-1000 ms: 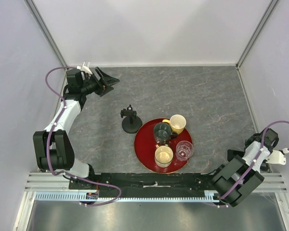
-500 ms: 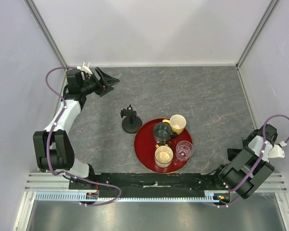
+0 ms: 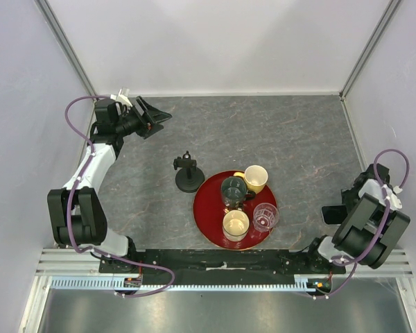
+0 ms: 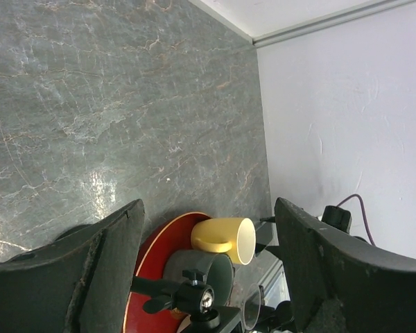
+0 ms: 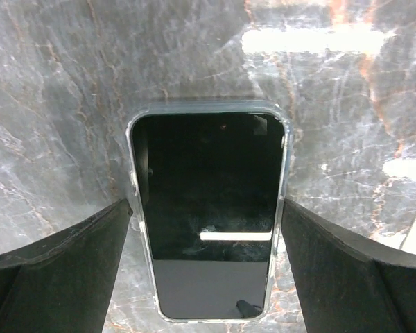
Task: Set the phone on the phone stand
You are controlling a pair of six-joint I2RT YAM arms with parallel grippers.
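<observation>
The phone lies flat, screen up, in a clear case on the grey table at the near right; a dark corner of it shows beside the right arm in the top view. My right gripper is open just above it, one finger on each side of the phone, not closed on it. The black phone stand stands upright left of the red tray and also shows in the left wrist view. My left gripper is open and empty, held high at the back left, far from the stand.
A round red tray near the table's middle front holds a yellow mug, a dark mug, a cream cup and a clear glass. Walls close the table on three sides.
My right arm has turned and its wrist has moved away from the near right corner toward the back, bringing the gripper over the phone. The left arm has not moved.
</observation>
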